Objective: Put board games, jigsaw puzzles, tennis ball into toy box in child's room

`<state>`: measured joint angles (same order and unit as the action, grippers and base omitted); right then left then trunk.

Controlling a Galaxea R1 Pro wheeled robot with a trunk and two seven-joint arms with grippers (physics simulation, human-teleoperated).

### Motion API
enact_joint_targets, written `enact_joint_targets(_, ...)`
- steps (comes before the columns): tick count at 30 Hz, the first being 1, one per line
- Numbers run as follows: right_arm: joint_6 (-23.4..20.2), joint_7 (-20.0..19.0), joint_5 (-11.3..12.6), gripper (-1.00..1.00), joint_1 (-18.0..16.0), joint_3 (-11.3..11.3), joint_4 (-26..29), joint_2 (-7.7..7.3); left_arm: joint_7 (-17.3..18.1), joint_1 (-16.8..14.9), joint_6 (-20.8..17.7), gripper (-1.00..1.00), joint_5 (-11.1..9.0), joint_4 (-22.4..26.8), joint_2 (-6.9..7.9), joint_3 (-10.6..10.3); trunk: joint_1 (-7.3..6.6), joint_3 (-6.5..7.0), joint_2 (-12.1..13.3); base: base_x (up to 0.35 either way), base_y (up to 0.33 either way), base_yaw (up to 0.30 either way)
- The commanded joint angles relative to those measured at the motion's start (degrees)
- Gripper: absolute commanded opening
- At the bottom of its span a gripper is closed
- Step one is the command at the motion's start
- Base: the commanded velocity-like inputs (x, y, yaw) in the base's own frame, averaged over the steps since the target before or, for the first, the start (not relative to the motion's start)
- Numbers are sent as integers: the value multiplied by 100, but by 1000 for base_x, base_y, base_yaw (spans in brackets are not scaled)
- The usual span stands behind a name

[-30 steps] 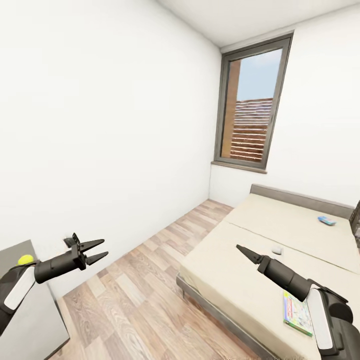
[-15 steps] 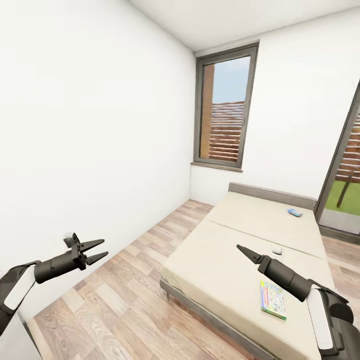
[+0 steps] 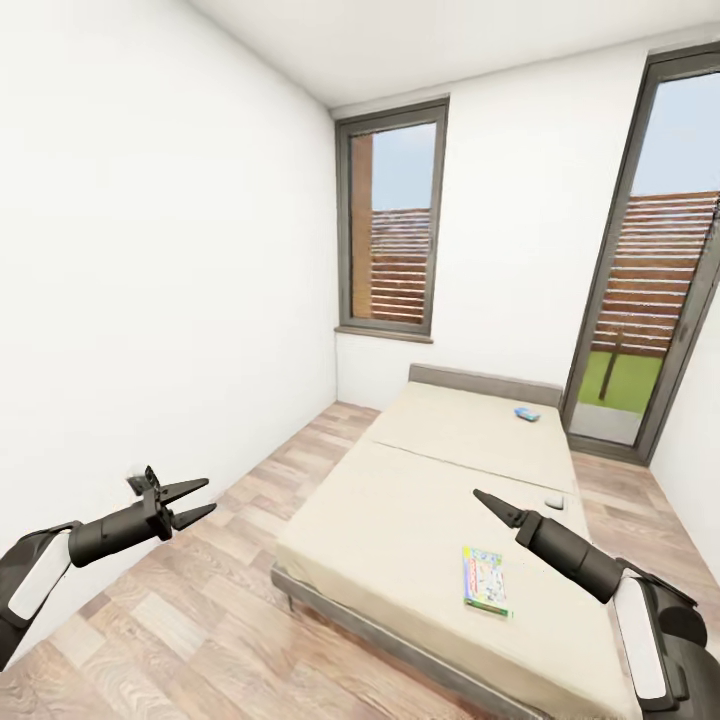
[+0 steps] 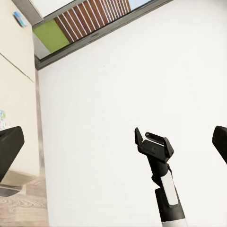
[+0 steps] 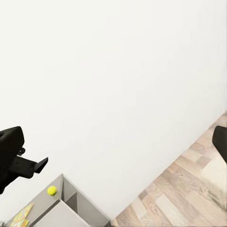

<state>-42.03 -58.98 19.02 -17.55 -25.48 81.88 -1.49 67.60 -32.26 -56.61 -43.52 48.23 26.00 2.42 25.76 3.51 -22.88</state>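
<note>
Swinging my view off the bench onto the bed (image 3: 420, 520): one board game (image 3: 484, 580) now sits near its foot, ahead of my right pincer (image 3: 490, 503). Left pincer (image 3: 192, 502) spread, empty; right pincer spread too. Tennis ball (image 5: 52, 190) remains on the bench (image 5: 66, 208).

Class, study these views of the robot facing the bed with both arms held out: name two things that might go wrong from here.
1. The board game lies flat on the bed, so the tool's fingers may struggle to get under its edge and could push it along instead.
2. The right tool appears open; it could knock the game askew before any grasp.
</note>
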Motion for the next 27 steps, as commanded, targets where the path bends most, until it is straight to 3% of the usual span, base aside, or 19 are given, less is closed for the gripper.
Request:
enact_joint_targets(1,-34,-8,23,100,-3,-2,-6,0,8,0,-34,100,-7,2,2,3,2,1,-4,0,-286,-281)
enact_joint_targets(11,-34,-8,23,100,-3,-9,-6,0,8,0,-34,100,-7,2,2,1,2,37,-4,0,-224,-281)
enact_joint_targets(27,-25,-8,23,100,-3,-18,-141,0,0,0,-34,100,-7,2,2,1,2,93,-4,0,-13,-281)
